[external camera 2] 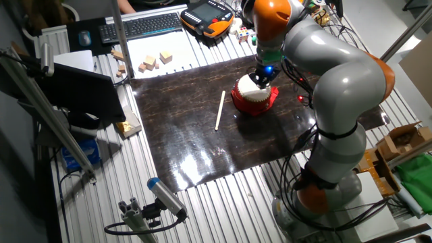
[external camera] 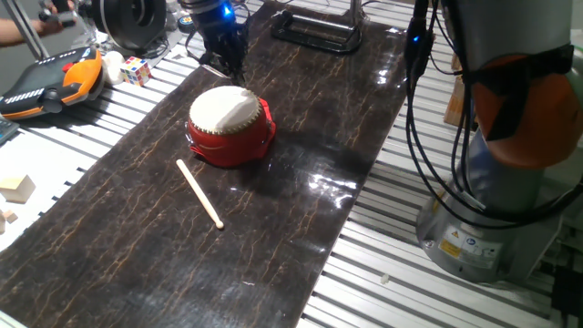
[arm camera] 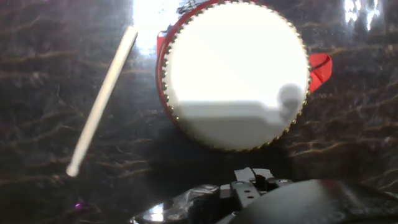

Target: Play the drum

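The drum (external camera: 228, 126) is a squat red drum with a cream skin, standing on the dark mat (external camera: 137, 255). It also shows in the other fixed view (external camera 2: 255, 100) and fills the top of the hand view (arm camera: 233, 74). My gripper (external camera: 234, 75) hangs just above the drum's far edge (external camera 2: 259, 79), its fingers together and holding nothing. In the hand view only the fingertips (arm camera: 254, 180) show, at the bottom edge. A thin pale wooden stick (external camera: 199, 192) (external camera 2: 219, 110) lies flat on the mat beside the drum (arm camera: 102, 99), untouched.
An orange-black teach pendant (external camera: 46, 82), a puzzle cube (external camera: 137, 69) and wooden blocks (external camera: 16, 189) lie off the mat on the slatted table. A black frame (external camera: 314, 32) stands at the mat's far end. The arm's base (external camera: 483, 228) and cables stand at the right.
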### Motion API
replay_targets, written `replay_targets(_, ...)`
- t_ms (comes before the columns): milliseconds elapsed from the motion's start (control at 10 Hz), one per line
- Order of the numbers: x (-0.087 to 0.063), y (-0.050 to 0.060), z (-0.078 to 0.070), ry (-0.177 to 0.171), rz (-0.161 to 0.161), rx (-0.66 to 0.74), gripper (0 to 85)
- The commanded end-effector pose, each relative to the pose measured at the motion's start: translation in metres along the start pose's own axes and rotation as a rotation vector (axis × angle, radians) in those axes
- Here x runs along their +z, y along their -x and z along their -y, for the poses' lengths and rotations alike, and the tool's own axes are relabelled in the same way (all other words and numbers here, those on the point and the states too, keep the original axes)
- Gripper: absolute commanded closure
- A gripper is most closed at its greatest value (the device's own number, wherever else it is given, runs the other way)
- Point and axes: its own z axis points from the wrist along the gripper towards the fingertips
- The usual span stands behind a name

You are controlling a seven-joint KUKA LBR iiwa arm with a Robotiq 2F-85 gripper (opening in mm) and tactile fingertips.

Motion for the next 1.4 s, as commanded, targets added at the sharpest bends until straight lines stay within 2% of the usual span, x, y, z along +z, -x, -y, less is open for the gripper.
replay_targets(0,0.0,0.0,0.0,0.004,-0.003,0.037,84.3)
replay_targets(200,0.0,0.0,0.0,0.047,0.004,0.049,84.3)
replay_targets(300,0.0,0.0,0.0,0.024,-0.013,0.023,84.3)
replay_targets(400,0.0,0.0,0.0,0.016,-0.028,0.008,84.3)
replay_targets(600,0.0,0.0,0.0,0.036,-0.034,0.016,84.3)
replay_targets(700,0.0,0.0,0.0,0.048,-0.038,0.033,84.3)
replay_targets(800,0.0,0.0,0.0,0.086,-0.029,0.07,84.3)
replay_targets(900,-0.004,0.002,-0.007,0.082,-0.029,0.092,84.3)
replay_targets(1100,-0.01,0.005,-0.031,0.101,-0.034,0.146,84.3)
replay_targets(1300,-0.007,0.011,-0.05,0.111,-0.037,0.183,84.3)
